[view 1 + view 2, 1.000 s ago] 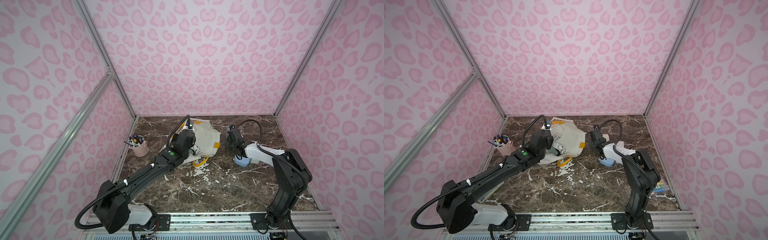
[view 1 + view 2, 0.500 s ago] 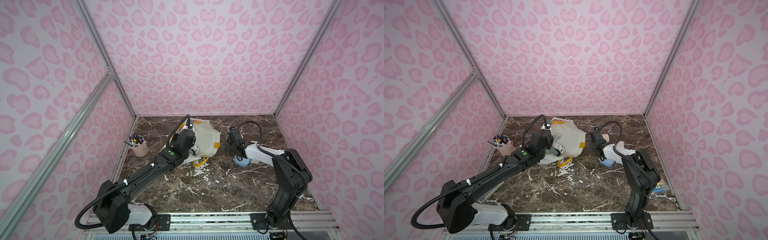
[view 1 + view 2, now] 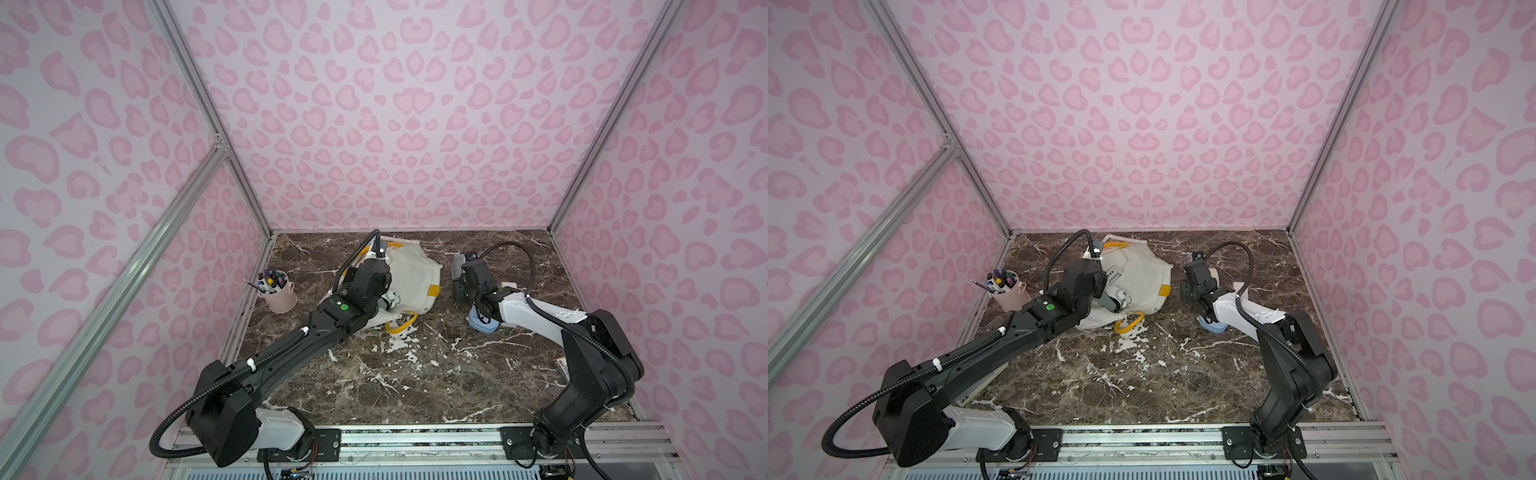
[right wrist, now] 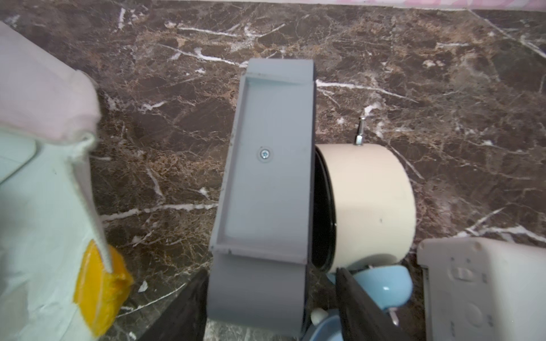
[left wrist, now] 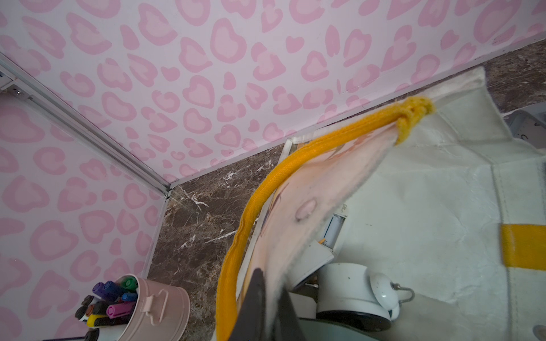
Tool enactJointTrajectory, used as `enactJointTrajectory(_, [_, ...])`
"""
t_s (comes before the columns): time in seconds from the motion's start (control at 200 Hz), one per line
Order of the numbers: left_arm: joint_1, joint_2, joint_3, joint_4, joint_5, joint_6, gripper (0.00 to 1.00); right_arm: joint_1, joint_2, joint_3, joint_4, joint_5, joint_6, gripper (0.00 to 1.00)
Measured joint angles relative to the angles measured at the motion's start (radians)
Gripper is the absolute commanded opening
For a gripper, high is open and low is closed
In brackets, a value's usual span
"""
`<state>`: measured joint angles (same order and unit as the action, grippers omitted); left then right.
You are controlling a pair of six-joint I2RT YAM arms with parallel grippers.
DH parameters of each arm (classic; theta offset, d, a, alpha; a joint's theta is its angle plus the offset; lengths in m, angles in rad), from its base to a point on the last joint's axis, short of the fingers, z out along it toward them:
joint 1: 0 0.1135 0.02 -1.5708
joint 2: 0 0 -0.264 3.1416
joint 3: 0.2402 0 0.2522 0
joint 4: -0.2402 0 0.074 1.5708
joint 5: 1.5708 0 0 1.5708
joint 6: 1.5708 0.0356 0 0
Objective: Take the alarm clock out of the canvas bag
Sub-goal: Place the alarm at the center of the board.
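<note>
while your left gripper [image 5: 270, 283] pinches the canvas bag [image 3: 409, 270] at its rim, a white alarm clock [image 5: 348, 289] lies in the mouth; your right gripper [image 4: 270, 274] stands spread around a grey clock [image 4: 266, 165] on the marble table [image 4: 443, 73], apart from the bag.

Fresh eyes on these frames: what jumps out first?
The off-white canvas bag with yellow handles lies at the back of the marble table, its rim pinched in the left gripper, a white alarm clock showing in its mouth. Right of it, the right gripper straddles a grey slab beside a cream round clock. A pink pen bucket stands by the left wall.
</note>
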<state>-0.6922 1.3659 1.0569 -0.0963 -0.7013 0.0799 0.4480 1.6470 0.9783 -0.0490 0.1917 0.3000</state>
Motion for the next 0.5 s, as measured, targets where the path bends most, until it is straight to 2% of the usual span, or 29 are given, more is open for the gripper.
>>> enactJointTrajectory(0.265, [-0.001,0.007,0.012,0.0,0.006,0.0,0.03,0.042,-0.109,-0.051,0.035,-0.048,0.02,0.66])
enactJointTrajectory(0.5, [-0.001,0.024,0.031,0.0,0.011,0.0,0.03,0.148,-0.151,-0.057,0.1,-0.193,-0.001,0.64])
